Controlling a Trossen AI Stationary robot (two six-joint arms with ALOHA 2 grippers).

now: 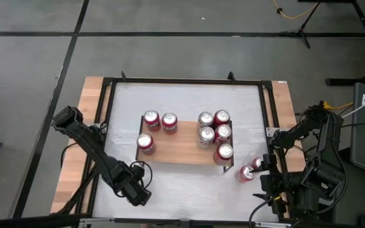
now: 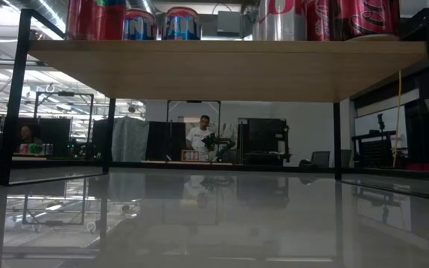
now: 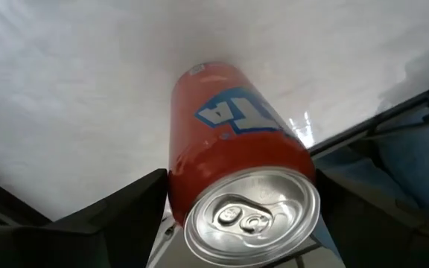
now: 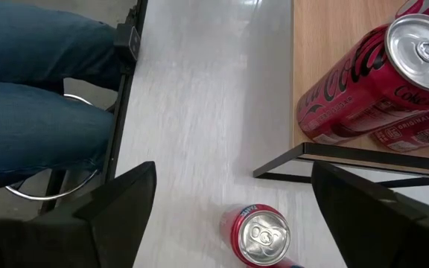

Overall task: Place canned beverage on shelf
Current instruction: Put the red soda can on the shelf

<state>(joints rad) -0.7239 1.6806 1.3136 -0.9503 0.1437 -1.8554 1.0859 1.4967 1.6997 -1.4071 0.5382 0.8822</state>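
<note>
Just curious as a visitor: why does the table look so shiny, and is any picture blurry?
Low view: the glossy table mirrors the lit room and the shelf legs. Right wrist view: pale glare streaks run across the tabletop beside the loose can. Left wrist view: the orange can is close, its far end soft.

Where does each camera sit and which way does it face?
High: overhead, straight down on wooden-topped black-framed shelf; both arms.
Low: table height, level under shelf; no arm.
Left wrist: past left gripper holding orange aluminium can.
Right wrist: past open right gripper, red can on table.
High and right wrist share that can.
</note>
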